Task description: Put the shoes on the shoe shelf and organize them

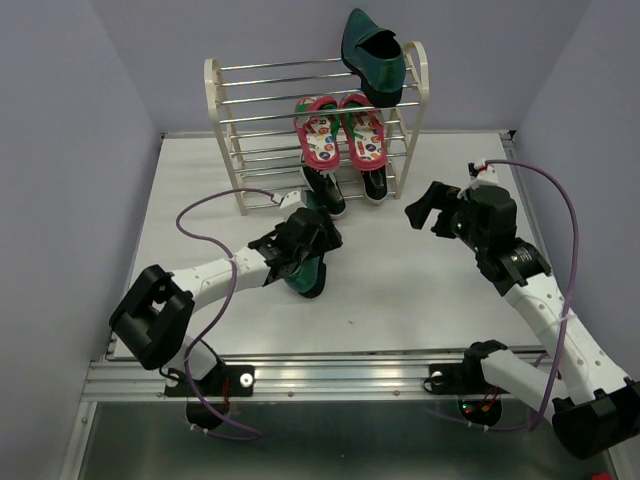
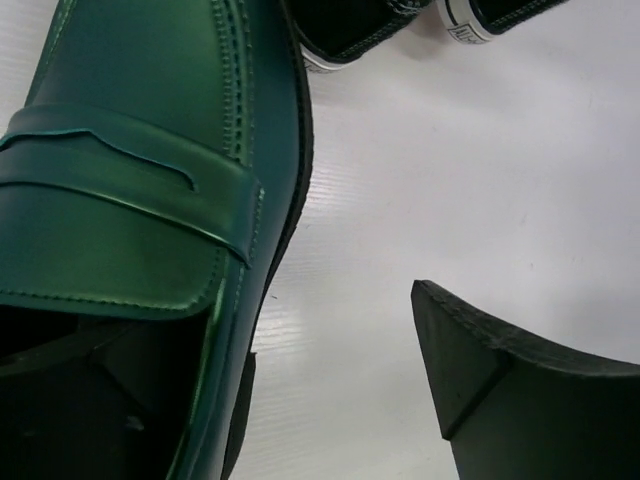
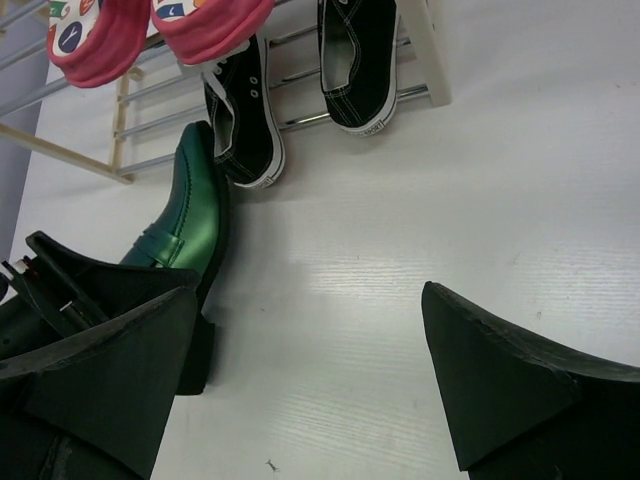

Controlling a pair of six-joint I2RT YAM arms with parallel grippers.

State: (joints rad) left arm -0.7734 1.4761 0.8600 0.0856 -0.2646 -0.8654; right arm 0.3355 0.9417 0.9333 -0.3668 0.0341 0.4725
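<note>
One green dress shoe lies near the middle of the tabletop, just before the shoe shelf at the far edge. The left hand hovers over it released, its visible finger clear of the leather. The second green shoe sits on the top tier, flip-flops and black sneakers below. The right hand hangs released, empty.

Beside the left gripper's matt black fingers, the pointed dark green dress shoe looks like smooth, glossy leather with stitched seams. Beyond the jaws, the black canvas sneakers look matt, and the white tabletop looks faintly ribbed.
</note>
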